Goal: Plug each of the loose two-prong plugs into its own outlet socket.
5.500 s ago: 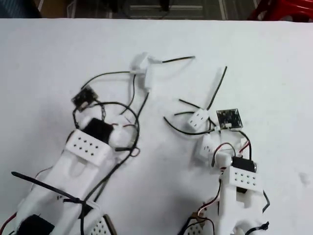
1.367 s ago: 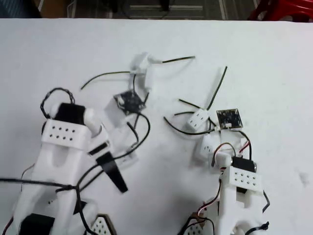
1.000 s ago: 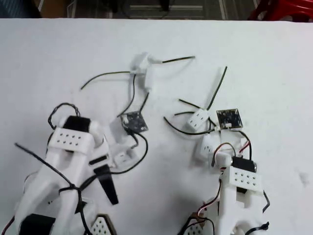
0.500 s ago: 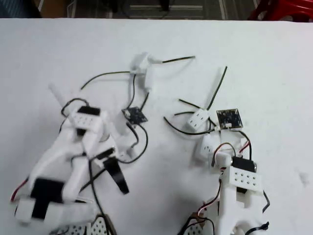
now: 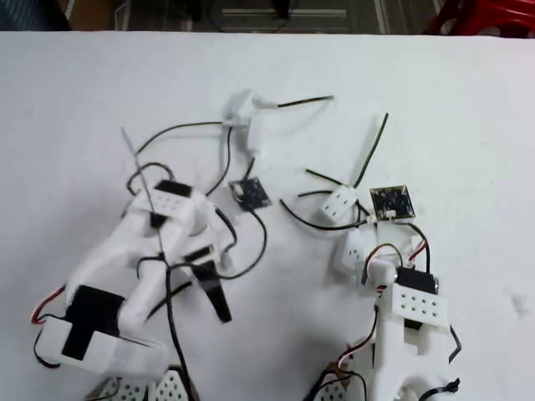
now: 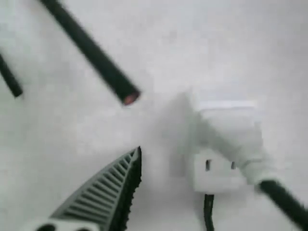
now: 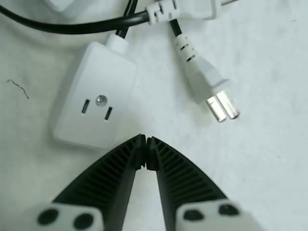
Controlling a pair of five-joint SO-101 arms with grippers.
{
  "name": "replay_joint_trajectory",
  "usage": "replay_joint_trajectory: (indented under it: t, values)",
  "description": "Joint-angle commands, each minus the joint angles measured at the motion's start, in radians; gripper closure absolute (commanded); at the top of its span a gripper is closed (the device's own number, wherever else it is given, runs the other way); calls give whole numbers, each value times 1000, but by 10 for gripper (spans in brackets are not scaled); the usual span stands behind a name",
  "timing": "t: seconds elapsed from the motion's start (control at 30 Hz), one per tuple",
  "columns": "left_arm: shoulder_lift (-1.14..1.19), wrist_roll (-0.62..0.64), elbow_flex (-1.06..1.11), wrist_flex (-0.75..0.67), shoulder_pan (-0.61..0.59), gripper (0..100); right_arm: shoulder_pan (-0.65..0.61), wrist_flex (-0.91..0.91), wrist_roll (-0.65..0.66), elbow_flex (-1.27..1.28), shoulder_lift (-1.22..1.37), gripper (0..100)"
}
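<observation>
- Table (image 5: 468, 100) was white. In the high view the left arm (image 5: 125, 267) sat at lower left and the right arm (image 5: 410, 334) at lower right.
- The right gripper (image 7: 145, 145) was closed tip to tip with nothing between its jaws, and it was poised just beside one edge of a socket.
- That socket (image 7: 94, 108) lay flat, right of centre in the high view, with both slots facing up and bare.
- A plug (image 7: 204, 79) lay loose near the socket without touching it, and its two prongs were bare.
- I could not tell whether the left gripper (image 6: 126, 175) was open or closed, or whether it held anything.
- A second socket (image 5: 255, 134) lay at upper centre of the high view, touching a second plug (image 5: 238, 104). In the left wrist view two of its slots showed bare.
- A black cable (image 6: 96, 57) ended cut, near that pair.
</observation>
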Motion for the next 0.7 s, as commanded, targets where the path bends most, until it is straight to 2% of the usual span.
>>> replay_joint_trajectory:
  t: [0.0,0.13,0.2,0.27,0.43,0.5,0.57,0.67]
  values:
    - [2,51,0,-46,64,303,5,-13,-2,-5,-16,974]
    - [2,63,-3,-46,59,305,7,-13,-2,-5,-16,974]
    - [-1,64,-3,-41,50,348,7,-13,-2,-5,-16,974]
    - [-4,64,-3,-41,44,456,7,-13,-2,-5,-16,974]
    - [-5,64,-31,-41,39,857,7,-13,-2,-5,-16,974]
    - [-5,60,-58,-41,41,950,7,-13,-2,-5,-16,974]
    - [-2,55,-77,-41,47,976,8,-12,-2,-5,-16,974]
    - [4,57,-81,-49,48,945,10,-12,-2,-5,-16,974]
